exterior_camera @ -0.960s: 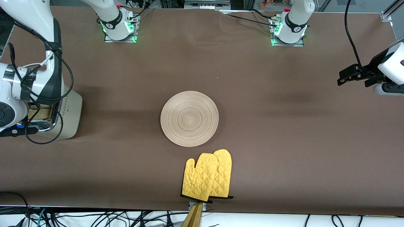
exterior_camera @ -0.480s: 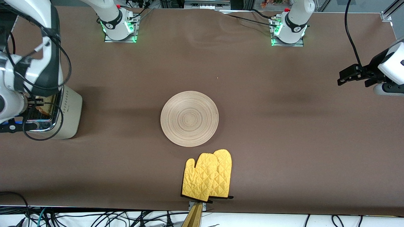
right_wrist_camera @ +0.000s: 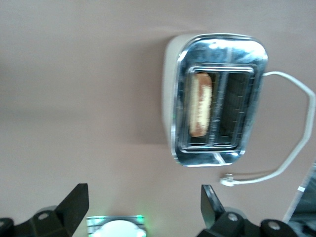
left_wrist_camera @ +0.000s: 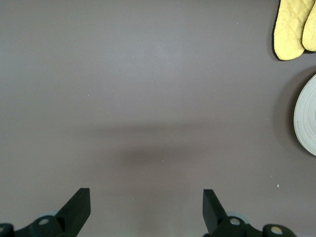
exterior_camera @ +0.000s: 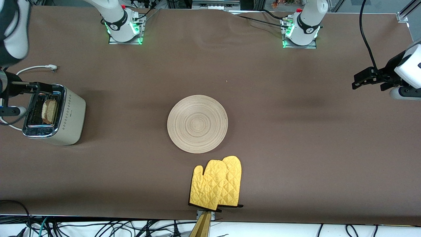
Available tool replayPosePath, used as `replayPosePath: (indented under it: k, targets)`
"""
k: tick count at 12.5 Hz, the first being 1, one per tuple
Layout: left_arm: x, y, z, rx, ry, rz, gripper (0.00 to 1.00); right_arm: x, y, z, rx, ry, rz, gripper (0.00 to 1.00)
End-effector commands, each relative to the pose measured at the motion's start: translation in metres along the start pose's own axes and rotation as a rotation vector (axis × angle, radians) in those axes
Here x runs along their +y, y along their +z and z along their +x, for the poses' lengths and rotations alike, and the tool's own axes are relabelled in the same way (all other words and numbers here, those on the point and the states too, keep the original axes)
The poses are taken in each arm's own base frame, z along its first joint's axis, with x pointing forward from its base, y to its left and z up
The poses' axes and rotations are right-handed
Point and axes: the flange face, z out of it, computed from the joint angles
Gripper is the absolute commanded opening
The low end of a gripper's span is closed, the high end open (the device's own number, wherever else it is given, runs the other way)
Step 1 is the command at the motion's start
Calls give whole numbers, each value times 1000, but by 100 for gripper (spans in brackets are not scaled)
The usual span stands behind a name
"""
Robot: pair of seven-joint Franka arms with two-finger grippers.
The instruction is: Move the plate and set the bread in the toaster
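The cream toaster stands at the right arm's end of the table. The bread stands upright in its slot on the plate's side, sticking up a little. The right wrist view shows the toaster and the bread from above. My right gripper is open and empty, raised over the toaster; its jaws stand wide apart. The wooden plate lies bare mid-table. My left gripper waits open and empty over the left arm's end of the table, in its own view too.
Two yellow oven mitts lie close to the plate, nearer the front camera; they show in the left wrist view beside the plate's rim. The toaster's white cord lies toward the robots' bases.
My right gripper has let go of the bread and risen off the toaster, moving toward the view's edge. The bread now stands free in the slot. The left arm has not moved.
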Motion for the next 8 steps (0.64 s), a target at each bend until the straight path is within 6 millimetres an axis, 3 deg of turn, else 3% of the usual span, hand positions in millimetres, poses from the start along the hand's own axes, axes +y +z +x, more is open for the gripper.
replayPosePath:
  k: [1, 6, 7, 8]
  targets:
    - [-3, -7, 2, 7, 16, 27, 100, 5, -4, -26, 33, -32, 85, 100]
    - [-3, -7, 2, 7, 16, 27, 100, 1, -11, -33, 42, -68, 84, 100]
    - [-3, -6, 3, 6, 15, 27, 100, -8, -13, -33, 43, -90, 78, 100]
    - [-4, -7, 2, 7, 14, 27, 100, 7, -12, -35, 40, -72, 89, 100]
